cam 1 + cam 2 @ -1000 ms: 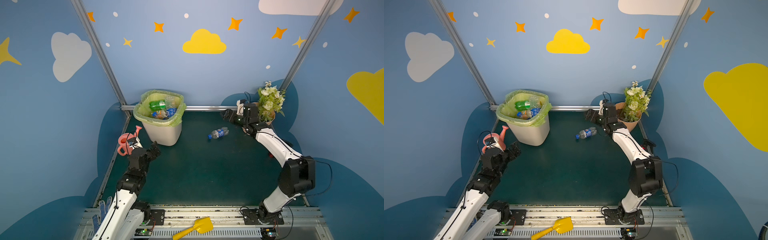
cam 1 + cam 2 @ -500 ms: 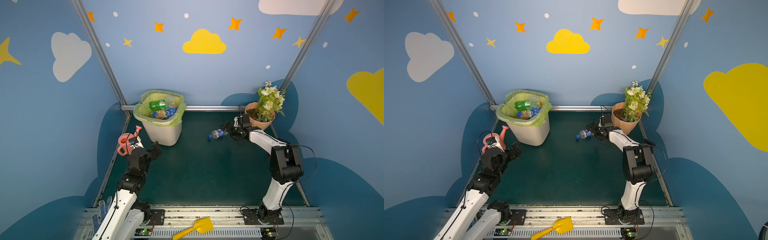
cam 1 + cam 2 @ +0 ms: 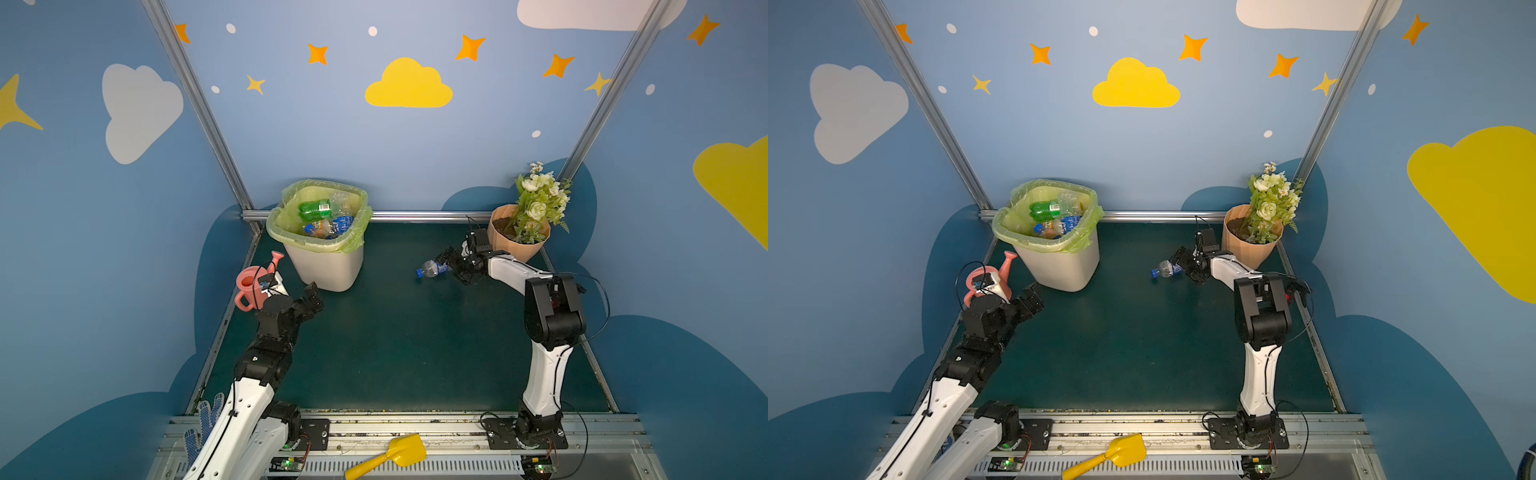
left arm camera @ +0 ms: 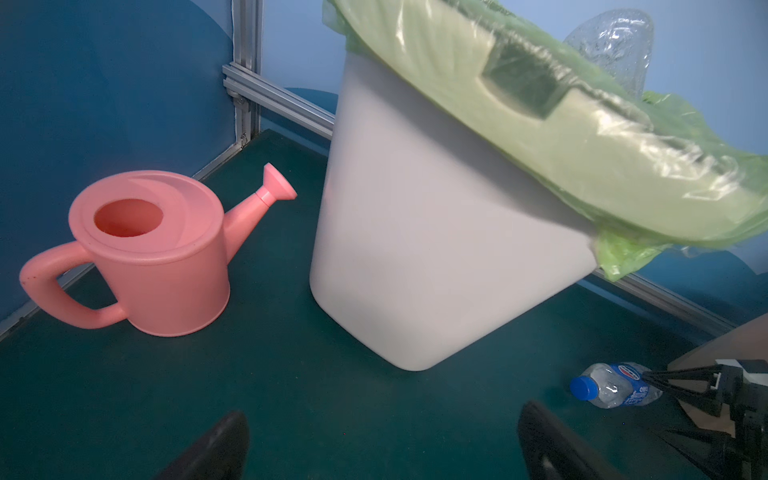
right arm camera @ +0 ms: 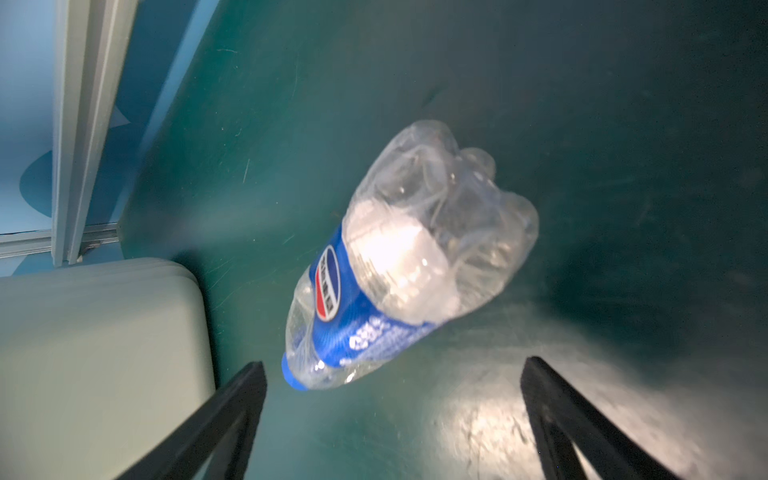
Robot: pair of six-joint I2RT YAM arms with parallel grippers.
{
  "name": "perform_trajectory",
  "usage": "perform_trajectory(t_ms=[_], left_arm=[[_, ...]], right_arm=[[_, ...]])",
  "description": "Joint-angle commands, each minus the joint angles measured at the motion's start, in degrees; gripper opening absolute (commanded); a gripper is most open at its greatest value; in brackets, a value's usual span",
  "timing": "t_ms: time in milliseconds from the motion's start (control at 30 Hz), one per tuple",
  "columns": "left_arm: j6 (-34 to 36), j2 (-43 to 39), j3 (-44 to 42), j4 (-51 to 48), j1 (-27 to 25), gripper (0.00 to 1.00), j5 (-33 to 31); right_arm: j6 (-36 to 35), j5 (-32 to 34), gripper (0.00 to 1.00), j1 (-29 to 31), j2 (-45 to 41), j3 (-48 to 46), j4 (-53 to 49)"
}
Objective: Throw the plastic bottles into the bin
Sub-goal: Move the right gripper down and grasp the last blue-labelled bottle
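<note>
Right of bin (image 3: 328, 266), well apart: bottle (image 3: 432, 268) lying flat, right gripper (image 3: 449, 264) spread wide at its base, not gripping. Beside bin, left gripper (image 3: 314, 296) open, empty. Grasp step; next: close, lift, carry over bin.

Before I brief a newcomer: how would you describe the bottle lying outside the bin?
Find the peach flowerpot in the far right corner. Left of it, before the open right gripper, lies a clear bottle. Blue cap, blue label, alone on the floor; the other bottles are in the bin.
</note>
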Motion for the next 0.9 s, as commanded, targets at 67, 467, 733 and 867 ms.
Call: perform_trajectory(t_ms=[67, 467, 733, 867], left_arm=[[1.1, 0.7, -0.5, 0.7, 0.1, 1.00, 0.1], [1.7, 0.0, -0.3, 0.4, 0.1, 1.00, -1.0], [1.8, 0.1, -0.3, 0.4, 0.1, 1.00, -1.2], [1.8, -0.3, -0.4, 0.2, 0.1, 1.00, -1.2]], right_arm=[[0.0, -0.6, 0.95, 0.3, 4.4, 5.3, -2.9], [-6.5, 0.0, 0.89, 2.2, 12.2, 15.8, -12.8], [-8.2, -3.7, 0.61, 2.4, 12.2, 15.6, -11.4], [-9.2, -4.4, 0.59, 2.4, 10.6, 14.8, -10.1]])
